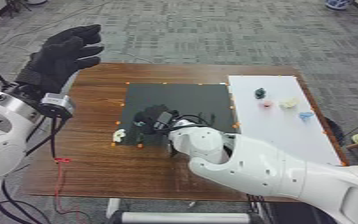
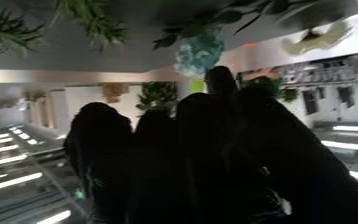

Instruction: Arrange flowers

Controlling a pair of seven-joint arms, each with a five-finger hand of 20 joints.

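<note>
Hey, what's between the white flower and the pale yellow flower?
In the head view, the right hand over the black mat, then the pink flower on the white board.

Consists of a brown wooden table (image 1: pixel 95 175); carries a dark mat (image 1: pixel 184 92) near the middle and, to its right, a longer white sheet (image 1: pixel 264 125); bears orange markers (image 1: pixel 238 125) along their edges; holds a white flower (image 1: pixel 119 134) by the mat's near left corner, plus a red cord (image 1: pixel 63 160) farther left.
</note>
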